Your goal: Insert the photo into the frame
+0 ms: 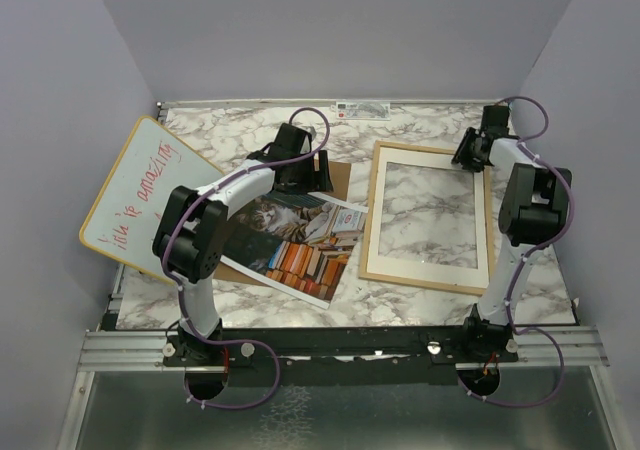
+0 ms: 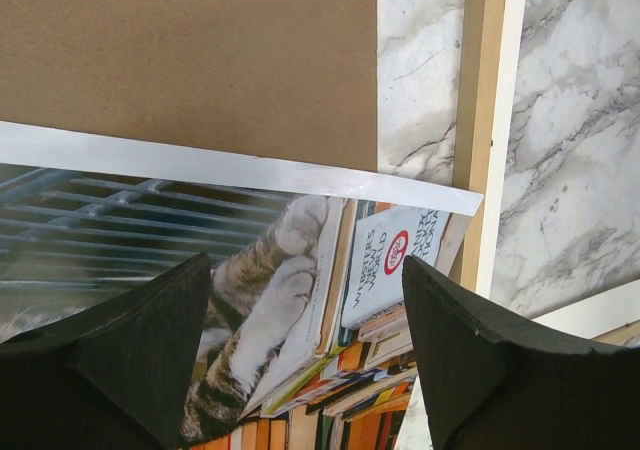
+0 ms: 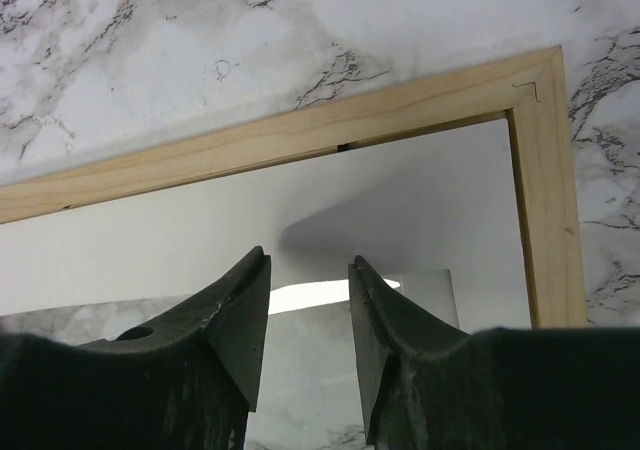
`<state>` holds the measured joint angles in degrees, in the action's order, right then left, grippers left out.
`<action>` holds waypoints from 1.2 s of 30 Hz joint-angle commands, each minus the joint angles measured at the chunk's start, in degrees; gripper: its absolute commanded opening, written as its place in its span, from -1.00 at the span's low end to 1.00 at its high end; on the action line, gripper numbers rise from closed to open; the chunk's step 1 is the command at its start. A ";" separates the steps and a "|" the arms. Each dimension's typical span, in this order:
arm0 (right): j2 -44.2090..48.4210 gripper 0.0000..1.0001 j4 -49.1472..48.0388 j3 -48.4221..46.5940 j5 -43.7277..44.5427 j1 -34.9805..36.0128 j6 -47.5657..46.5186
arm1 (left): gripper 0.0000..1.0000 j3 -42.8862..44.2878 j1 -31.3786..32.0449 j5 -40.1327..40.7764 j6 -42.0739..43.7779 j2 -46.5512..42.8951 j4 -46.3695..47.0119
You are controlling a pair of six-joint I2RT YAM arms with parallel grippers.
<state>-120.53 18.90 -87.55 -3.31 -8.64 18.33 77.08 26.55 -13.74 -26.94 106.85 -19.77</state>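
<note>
The photo (image 1: 300,242) of a cat among books lies face up at a slant on the brown backing board (image 1: 340,178), left of centre. The frame (image 1: 376,220) of light wood lies flat to its right, marble showing through its pane. My left gripper (image 1: 305,175) hovers open over the photo's far edge. In the left wrist view its fingertips straddle the cat's paw on the photo (image 2: 290,270), touching nothing. My right gripper (image 1: 465,155) is at the frame's far right corner. It stands open above the pane, with the frame rail (image 3: 300,130) just beyond and nothing between its fingers (image 3: 240,310).
A whiteboard (image 1: 140,195) with red handwriting leans at the left wall. The backing board (image 2: 190,60) sticks out past the photo's far edge, and the frame's left rail (image 2: 485,100) runs close beside the photo's corner. Grey walls enclose the marble table (image 1: 430,125).
</note>
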 commanded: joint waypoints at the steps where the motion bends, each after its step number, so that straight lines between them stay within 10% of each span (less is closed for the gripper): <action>1: 3.34 -0.15 3.54 -1.14 -0.99 -0.25 -1.47 | 0.55 1.67 0.32 -1.80 0.44 0.97 0.43; 9: 4.58 -0.09 9.91 -2.33 -5.76 -0.09 -0.16 | 0.55 3.05 1.67 -2.30 1.12 1.10 0.68; 21: 27.14 -0.15 16.62 25.91 -12.06 3.76 8.57 | 0.55 4.01 5.84 -5.51 -1.16 2.75 4.61; 36: 31.87 -0.17 19.93 39.02 -10.82 8.64 9.32 | 0.51 16.17 12.54 -0.63 -6.54 15.85 6.67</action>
<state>-90.56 35.90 -49.91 -13.43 -0.43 27.73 90.17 38.15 -17.80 -31.24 119.72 -14.24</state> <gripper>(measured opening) 0.416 0.757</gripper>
